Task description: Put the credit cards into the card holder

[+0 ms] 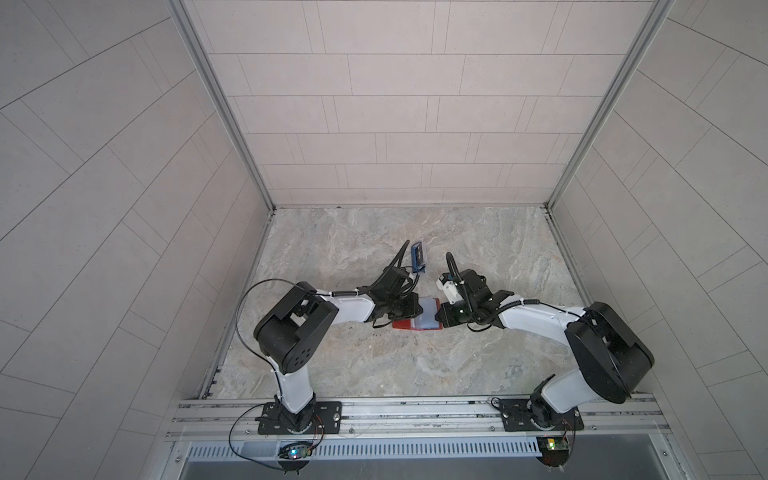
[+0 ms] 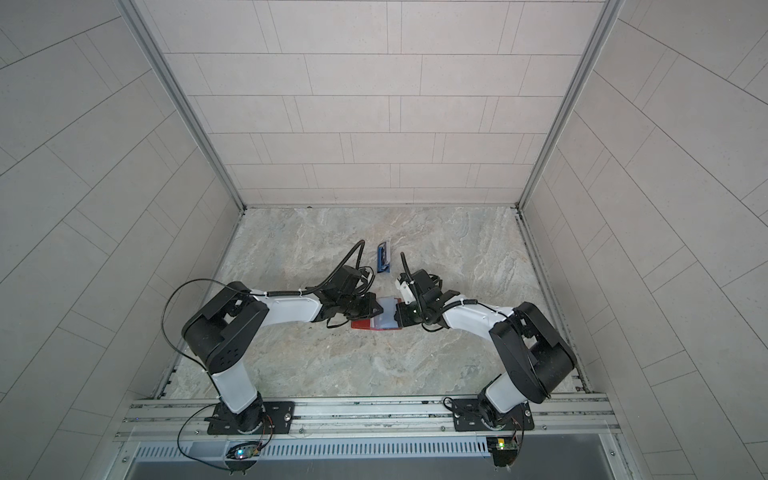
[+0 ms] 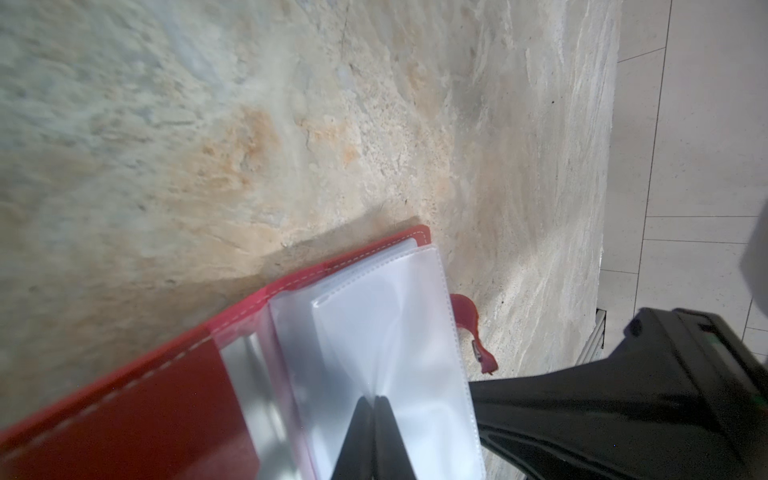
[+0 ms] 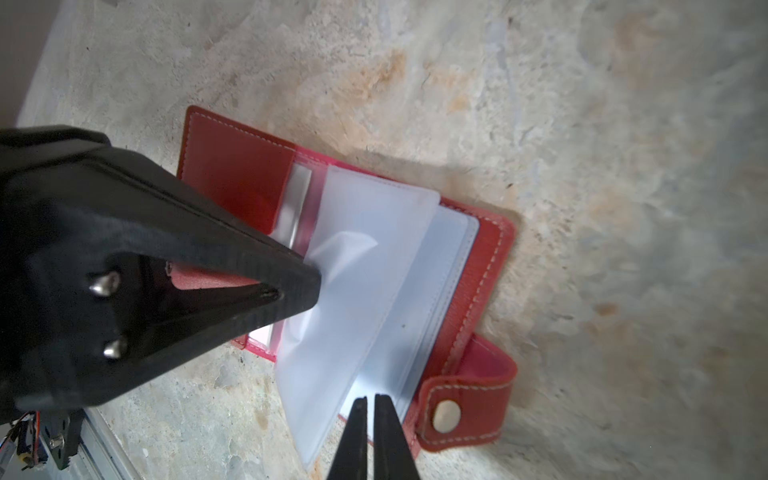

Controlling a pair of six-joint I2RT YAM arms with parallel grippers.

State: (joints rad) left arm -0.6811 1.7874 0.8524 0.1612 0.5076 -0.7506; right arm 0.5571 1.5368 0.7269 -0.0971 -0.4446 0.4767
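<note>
A beige and grey marble-patterned tabletop [image 1: 415, 365] is enclosed on three sides by pale tiled walls [image 1: 395, 104], joined by aluminium corner posts [image 1: 224, 108]. Along the tabletop's near edge an aluminium rail [image 1: 415, 409] is mounted, and a slotted white strip [image 1: 415, 449] is seen further out from the tabletop. Everything is lit softly and evenly.

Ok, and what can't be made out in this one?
- Credit cards in the blue stand: too small in both top views to count; outside both wrist views.
- Clear sleeves of the card holder: hazy in wrist views; contents unclear.
- Right gripper: tips at the right wrist view's edge; whether pinching a sleeve, unclear.
</note>
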